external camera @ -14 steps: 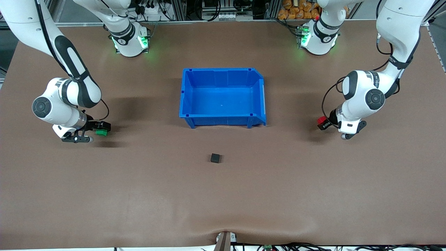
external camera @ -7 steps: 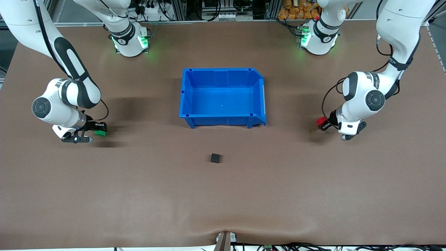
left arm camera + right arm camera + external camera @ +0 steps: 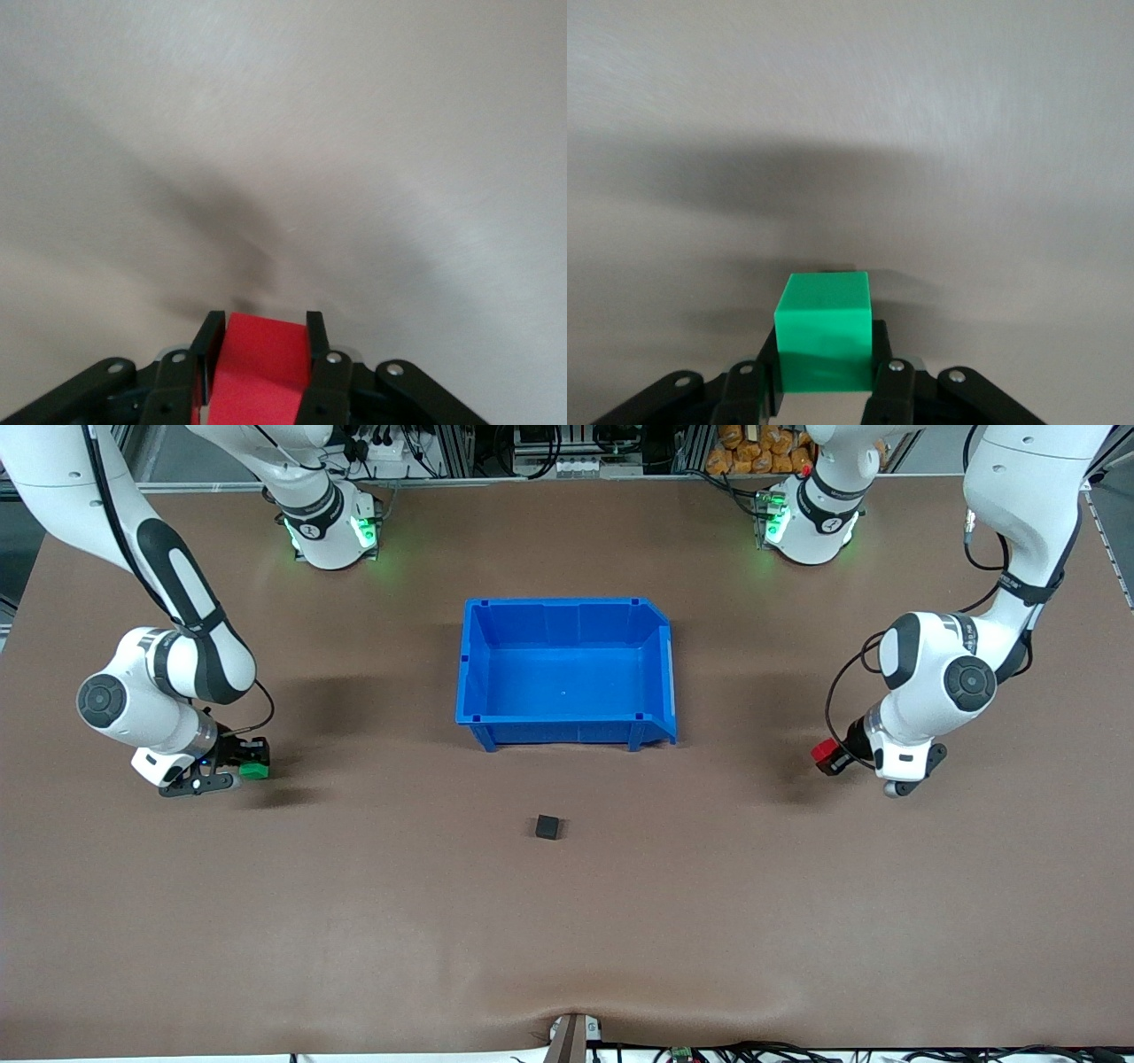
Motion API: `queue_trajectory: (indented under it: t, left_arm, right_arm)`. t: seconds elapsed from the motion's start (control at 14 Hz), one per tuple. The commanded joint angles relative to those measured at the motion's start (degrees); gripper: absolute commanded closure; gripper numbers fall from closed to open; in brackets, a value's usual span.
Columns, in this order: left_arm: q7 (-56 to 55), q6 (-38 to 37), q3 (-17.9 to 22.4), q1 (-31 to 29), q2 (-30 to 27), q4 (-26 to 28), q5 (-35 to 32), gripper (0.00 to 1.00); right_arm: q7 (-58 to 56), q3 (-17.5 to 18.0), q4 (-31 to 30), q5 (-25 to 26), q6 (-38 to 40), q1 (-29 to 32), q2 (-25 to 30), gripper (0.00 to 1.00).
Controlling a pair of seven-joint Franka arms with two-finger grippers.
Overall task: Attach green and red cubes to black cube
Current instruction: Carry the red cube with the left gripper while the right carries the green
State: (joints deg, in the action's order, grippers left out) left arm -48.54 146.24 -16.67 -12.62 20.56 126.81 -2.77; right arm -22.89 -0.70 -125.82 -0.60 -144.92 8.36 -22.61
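Note:
The black cube sits alone on the brown table, nearer to the front camera than the blue bin. My right gripper is shut on the green cube, low over the table at the right arm's end; the green cube shows between its fingers in the right wrist view. My left gripper is shut on the red cube, low over the table at the left arm's end; the red cube fills the gap between its fingers in the left wrist view.
The open blue bin stands empty in the middle of the table, between the two arm bases and the black cube. Cables and racks line the table edge by the arm bases.
Both grippers have shifted a little with their cubes: the right with the green cube away from the bin, the left with the red cube slightly toward the front camera. The black cube has not moved.

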Motion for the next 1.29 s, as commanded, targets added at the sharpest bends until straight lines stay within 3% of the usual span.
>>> queue_trajectory:
  t: [0.0, 0.21, 0.5, 0.72, 1.22]
  left_arm:
    - [-9.61, -4.2, -0.21, 3.21, 2.11, -6.99, -0.04, 1.0]
    - [-18.14, -7.1, -0.21, 6.11, 5.53, -14.45, 0.57, 1.0]
    - [-25.8, -14.83, -0.21, 9.19, 10.81, -26.4, 0.66, 1.0]
    - [-28.97, -16.6, -0.21, 12.26, 12.14, -30.03, 0.83, 1.0]
    - [-46.53, -16.96, -0.21, 18.15, 18.98, -39.34, 1.89, 1.0]
  right_arm:
    - [-8.9, 0.61, 4.08, 0.95, 4.45, 0.0, 0.55, 1.0]
    - [-19.88, 0.61, 11.63, 0.86, 11.48, -1.85, 0.03, 1.0]
    - [-38.49, 0.61, 20.77, 0.95, 15.01, -4.57, -3.13, 1.0]
    - [-50.91, 0.61, 26.93, 0.86, 15.37, -6.41, -6.65, 1.0]
    - [-52.79, 0.52, 41.52, 0.69, 24.24, -15.55, -14.02, 1.0]
